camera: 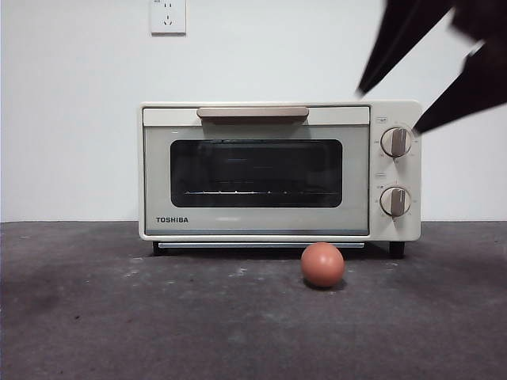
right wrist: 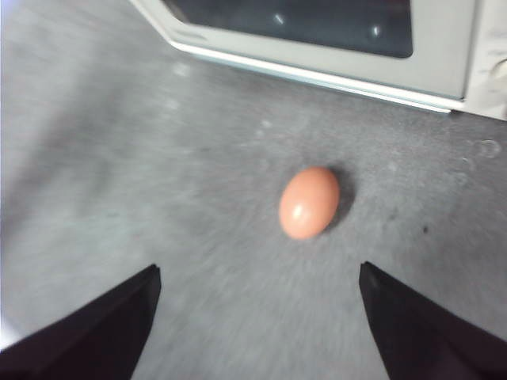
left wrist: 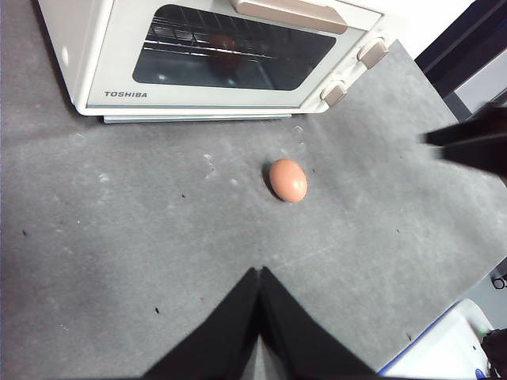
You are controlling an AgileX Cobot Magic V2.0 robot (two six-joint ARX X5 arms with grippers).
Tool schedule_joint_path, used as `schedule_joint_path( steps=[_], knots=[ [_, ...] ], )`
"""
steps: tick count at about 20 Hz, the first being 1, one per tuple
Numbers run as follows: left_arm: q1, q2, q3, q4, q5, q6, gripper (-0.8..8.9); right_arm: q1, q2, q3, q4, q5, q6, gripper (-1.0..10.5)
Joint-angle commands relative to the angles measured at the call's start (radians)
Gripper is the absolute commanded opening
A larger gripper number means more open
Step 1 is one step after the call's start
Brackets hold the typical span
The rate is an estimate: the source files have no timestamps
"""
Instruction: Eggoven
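Observation:
A small reddish-brown egg point(camera: 322, 264) lies on the dark grey table just in front of the cream Toshiba toaster oven point(camera: 277, 170), below its right half. The oven's dark glass door is closed, with the tan handle point(camera: 253, 113) on top and two dials point(camera: 395, 142) at the right. My right gripper point(right wrist: 257, 281) is open, above and short of the egg point(right wrist: 309, 202); its black jaws show at the front view's top right point(camera: 432, 67). My left gripper point(left wrist: 260, 273) is shut and empty, well back from the egg point(left wrist: 288, 180).
A wall socket point(camera: 168, 16) is on the white wall behind the oven. In the left wrist view the table's right edge and a white and blue object point(left wrist: 444, 352) show beyond it.

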Motion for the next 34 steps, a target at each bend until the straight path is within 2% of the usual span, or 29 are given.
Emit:
schedule_joint_path(
  steps=[1, 4, 9, 16, 25, 34],
  knots=[
    [-0.002, 0.003, 0.021, 0.013, 0.005, 0.012, 0.07, 0.056, 0.103, 0.018, 0.083, 0.057, 0.059, 4.0],
    [-0.002, 0.003, 0.021, 0.013, 0.005, 0.012, 0.07, 0.106, 0.237, 0.031, 0.160, 0.140, 0.091, 4.0],
    [-0.002, 0.003, 0.021, 0.013, 0.005, 0.012, 0.07, 0.140, 0.424, 0.101, 0.187, 0.236, 0.094, 4.0],
    [-0.002, 0.003, 0.021, 0.013, 0.005, 0.012, 0.07, 0.153, 0.605, 0.166, 0.202, 0.263, 0.097, 4.0],
    [-0.002, 0.009, 0.021, 0.014, 0.004, 0.012, 0.07, 0.154, 0.676, 0.167, 0.214, 0.269, 0.099, 3.5],
    [-0.002, 0.009, 0.021, 0.014, 0.004, 0.012, 0.07, 0.155, 0.681, 0.167, 0.205, 0.263, 0.102, 0.8]
  ],
)
